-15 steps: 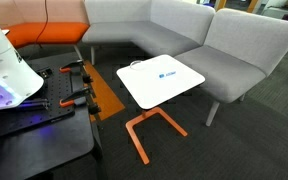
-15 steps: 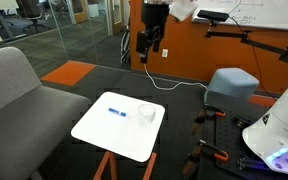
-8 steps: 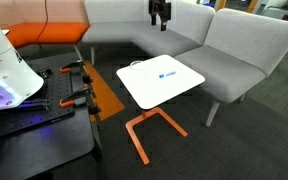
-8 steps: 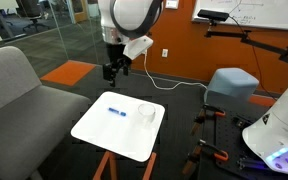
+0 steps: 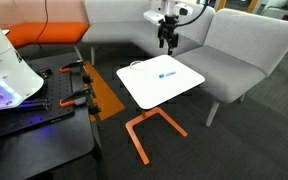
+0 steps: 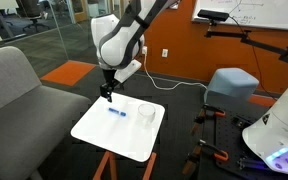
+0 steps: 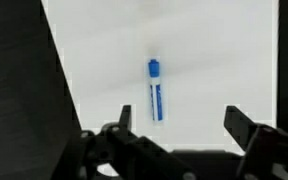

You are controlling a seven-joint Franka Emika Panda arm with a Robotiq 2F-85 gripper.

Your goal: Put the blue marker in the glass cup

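The blue marker lies flat on the white tabletop; it also shows in both exterior views. The glass cup stands upright on the table beside the marker, faint against the white. My gripper hangs open above the table, fingers spread wide, with the marker just beyond and between the fingertips. In the exterior views the gripper sits above the table's far edge, touching nothing.
The small white table stands on an orange frame. A grey sofa wraps behind it. A black bench with clamps lies alongside. A grey-blue stool and a white robot base stand nearby.
The arm has swung down from high above toward the table. The gripper now hangs low over the marker. The marker and cup have not moved.
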